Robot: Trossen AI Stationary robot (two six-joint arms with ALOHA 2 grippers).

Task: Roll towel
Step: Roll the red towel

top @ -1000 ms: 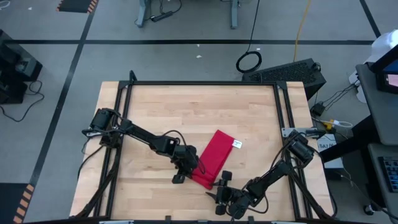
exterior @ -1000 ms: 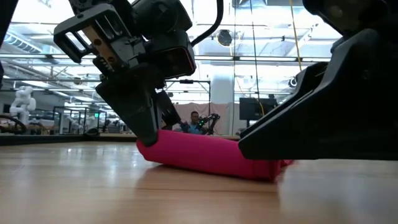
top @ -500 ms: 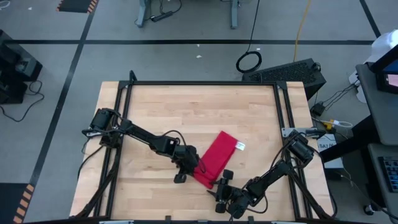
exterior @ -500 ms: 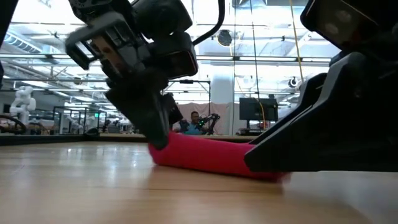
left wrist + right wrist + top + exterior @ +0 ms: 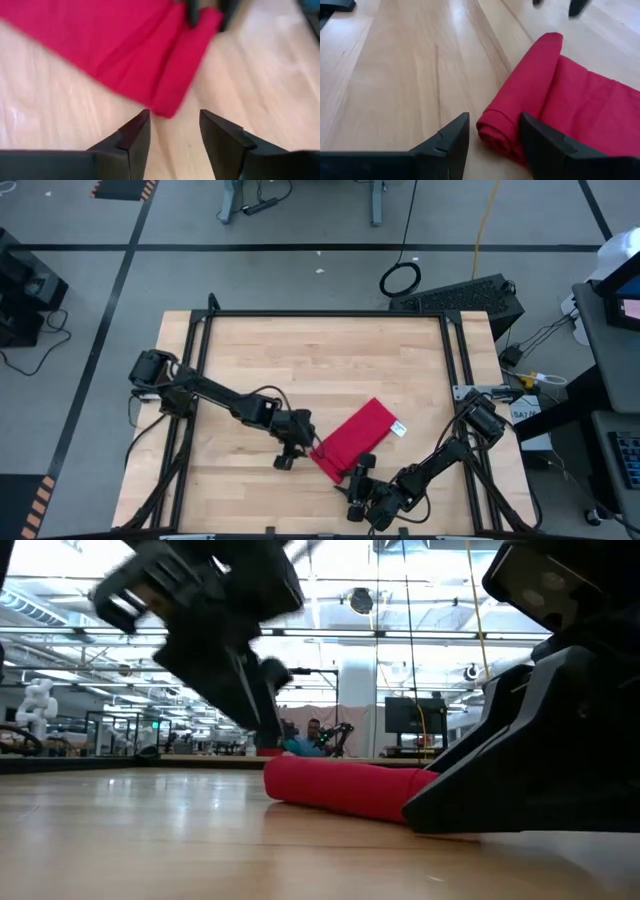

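The red towel (image 5: 355, 438) is lying partly rolled on the wooden table (image 5: 300, 360), near its front edge and a little right of centre; the rolled end is facing the near side, and the flat part with its white tag (image 5: 399, 428) is stretching away to the far right; the left gripper (image 5: 172, 131) is hovering just beside the roll's left end with its fingers parted, gripping nothing; the right gripper (image 5: 492, 134) is sitting at the roll's near end, fingers parted to either side of the roll's tip without pinching it.
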